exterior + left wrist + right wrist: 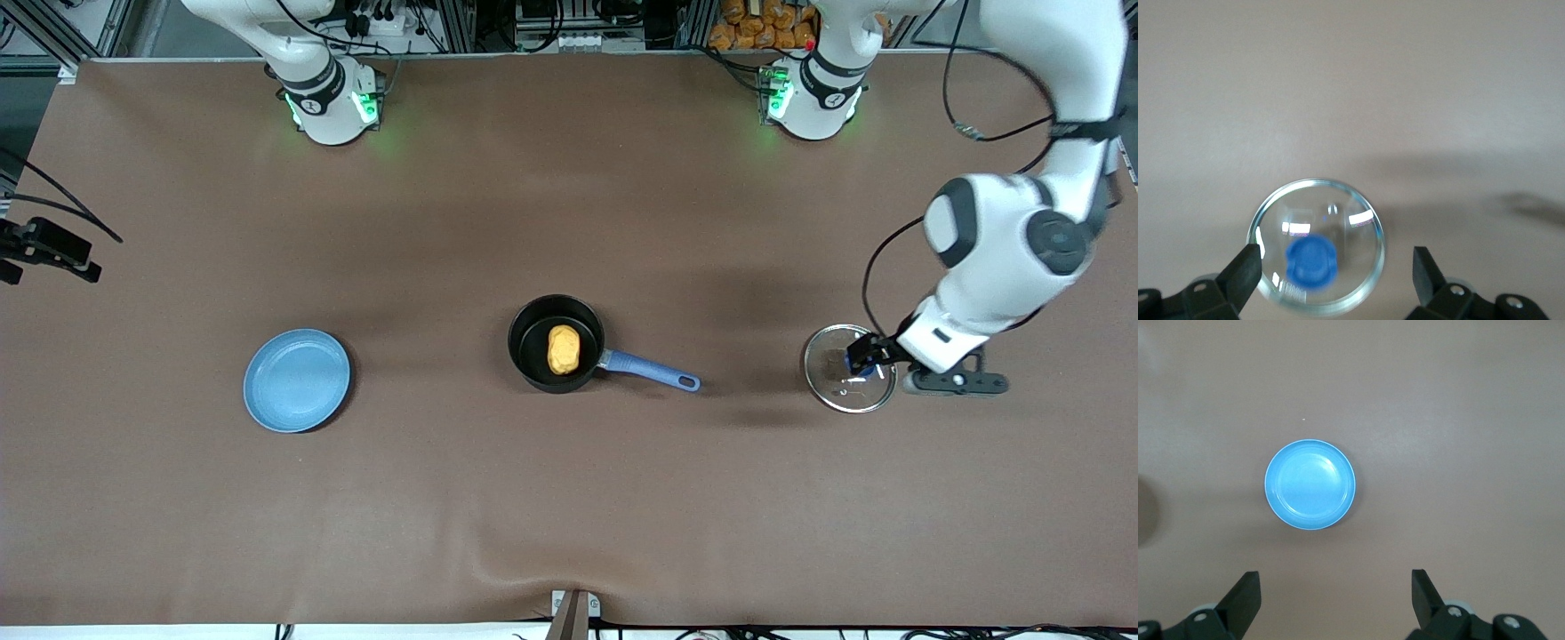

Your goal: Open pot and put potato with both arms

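Potato in open pot, glass lid on counter toward left arm's end, left end effector wide over lid, right end effector wide above blue plate.

A flat round blue plate sits on the brown table, toward the right arm's end. Nothing is on it.

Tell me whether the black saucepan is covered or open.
Open: the small black saucepan shows the potato inside; its glass lid lies on the table.
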Controlling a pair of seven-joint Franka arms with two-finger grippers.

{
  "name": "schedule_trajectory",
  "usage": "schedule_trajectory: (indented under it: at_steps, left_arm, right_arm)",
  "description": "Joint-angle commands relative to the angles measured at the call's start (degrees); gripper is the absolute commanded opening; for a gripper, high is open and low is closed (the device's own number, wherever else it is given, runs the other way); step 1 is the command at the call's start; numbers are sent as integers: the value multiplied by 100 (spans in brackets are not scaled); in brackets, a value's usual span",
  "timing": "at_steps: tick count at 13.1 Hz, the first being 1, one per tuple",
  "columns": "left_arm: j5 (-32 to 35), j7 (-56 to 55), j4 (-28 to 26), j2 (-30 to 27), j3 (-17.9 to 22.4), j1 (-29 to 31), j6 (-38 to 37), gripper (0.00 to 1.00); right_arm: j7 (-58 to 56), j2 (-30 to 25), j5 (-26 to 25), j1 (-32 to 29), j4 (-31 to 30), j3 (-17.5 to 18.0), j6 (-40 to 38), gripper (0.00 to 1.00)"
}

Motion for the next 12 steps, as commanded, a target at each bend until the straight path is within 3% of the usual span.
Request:
schedule_trajectory:
  at_steps: [1, 4, 6, 12]
  left_arm:
    - [-106, -41, 1124, -280, 33, 42, -1718, 100]
    - [-70, 3, 2092, -492, 60, 86, -3038, 100]
    - [-35, 46, 2515, -484, 68, 147, -3515, 100]
    - [-53, -23, 2490, -1019, 33, 262, -4193, 100]
  right_arm:
    - [182, -204, 34, 25, -226, 65, 91, 100]
    - [218, -213, 34, 61, -209, 65, 82, 100]
    - [209, -213, 34, 70, -209, 65, 73, 100]
    - [209, -213, 34, 140, -200, 65, 65, 100]
